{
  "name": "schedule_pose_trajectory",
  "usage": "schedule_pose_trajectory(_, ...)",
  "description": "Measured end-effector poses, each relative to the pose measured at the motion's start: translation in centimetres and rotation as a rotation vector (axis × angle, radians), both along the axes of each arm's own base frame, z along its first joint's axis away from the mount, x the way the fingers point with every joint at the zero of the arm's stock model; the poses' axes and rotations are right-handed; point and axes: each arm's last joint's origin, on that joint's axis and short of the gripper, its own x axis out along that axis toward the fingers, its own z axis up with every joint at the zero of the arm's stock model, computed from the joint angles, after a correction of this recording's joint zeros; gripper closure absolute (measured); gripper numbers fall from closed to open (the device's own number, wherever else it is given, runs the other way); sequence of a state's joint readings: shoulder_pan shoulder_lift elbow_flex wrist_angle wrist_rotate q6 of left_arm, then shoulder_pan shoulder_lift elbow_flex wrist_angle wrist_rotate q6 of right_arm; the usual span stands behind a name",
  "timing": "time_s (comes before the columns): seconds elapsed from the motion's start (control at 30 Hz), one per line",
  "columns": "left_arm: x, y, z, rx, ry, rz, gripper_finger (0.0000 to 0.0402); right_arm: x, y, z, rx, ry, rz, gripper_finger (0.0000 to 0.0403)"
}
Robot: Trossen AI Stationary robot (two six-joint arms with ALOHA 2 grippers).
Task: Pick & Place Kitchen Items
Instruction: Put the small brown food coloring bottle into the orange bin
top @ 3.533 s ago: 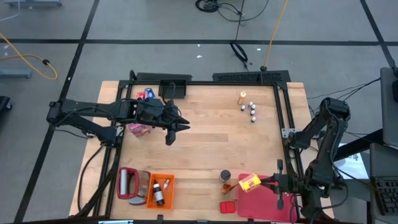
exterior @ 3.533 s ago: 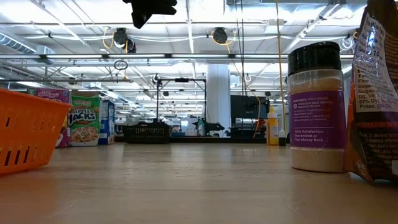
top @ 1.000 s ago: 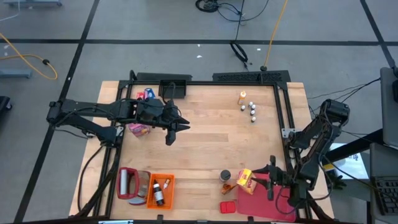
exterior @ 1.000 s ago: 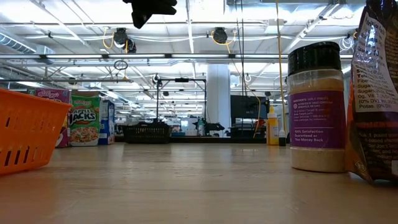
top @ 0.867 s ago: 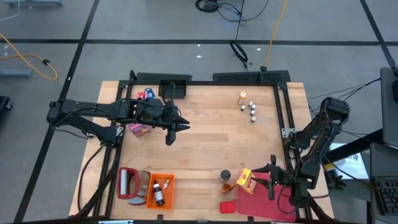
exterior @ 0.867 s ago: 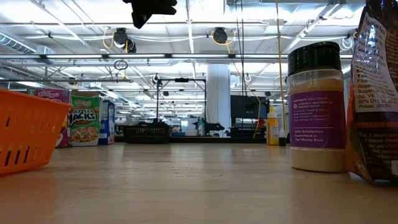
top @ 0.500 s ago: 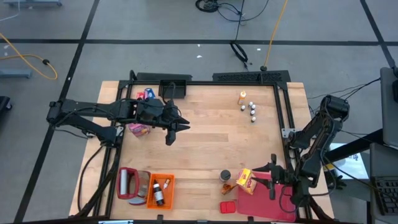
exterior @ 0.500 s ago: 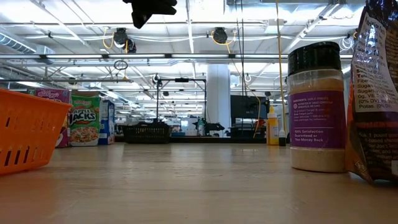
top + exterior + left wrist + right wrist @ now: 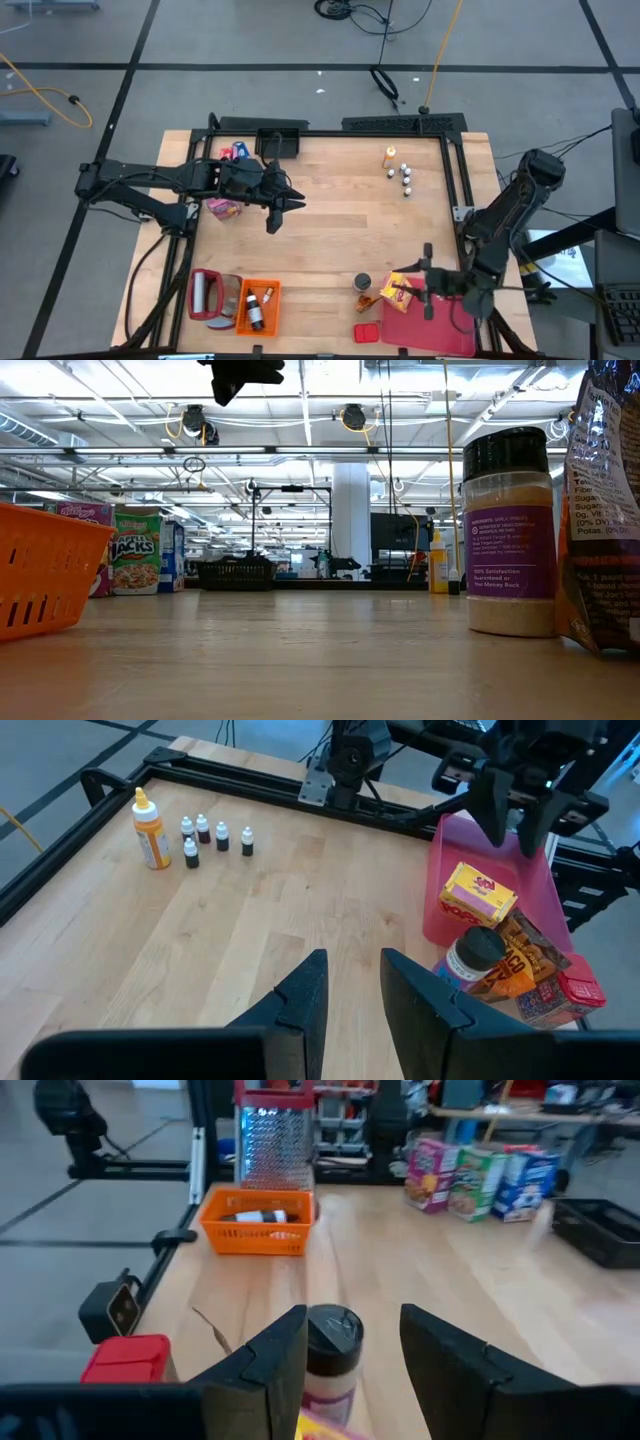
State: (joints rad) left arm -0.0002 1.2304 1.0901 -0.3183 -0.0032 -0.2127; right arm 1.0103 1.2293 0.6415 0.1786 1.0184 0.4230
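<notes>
right gripper open over the yellow box

right gripper (image 9: 412, 283) hangs above the pink tray's (image 9: 420, 328) edge, fingers spread, holding nothing. yellow box (image 9: 397, 289) lies just under it on the tray rim, beside the dark-capped spice jar (image 9: 362, 283) & a red box (image 9: 366, 331). left gripper (image 9: 290, 205) waits mid-table w/ a narrow gap, nothing in it. orange bottle (image 9: 388, 156) & tiny white-capped bottles (image 9: 405, 178) at far edge; orange crate (image 9: 256, 305) near front-left.

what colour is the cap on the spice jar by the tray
Black. The spice jar has a black cap over a purple label, clearest in the low view.
</notes>
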Motion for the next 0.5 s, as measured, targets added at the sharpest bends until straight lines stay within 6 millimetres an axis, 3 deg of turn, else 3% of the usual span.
schedule_pose_trajectory(0.23,0.0,0.0,0.0,0.0,0.0,-0.001,0.0307,3.1,-2.1,0.0,0.003,0.072,0.067,0.0248)
schedule_pose_trajectory(0.5,0.0,0.0,0.0,0.011,0.0,-0.006,0.0307,5.2,-4.0,-0.1,0.065,0.146,0.176,0.0247)
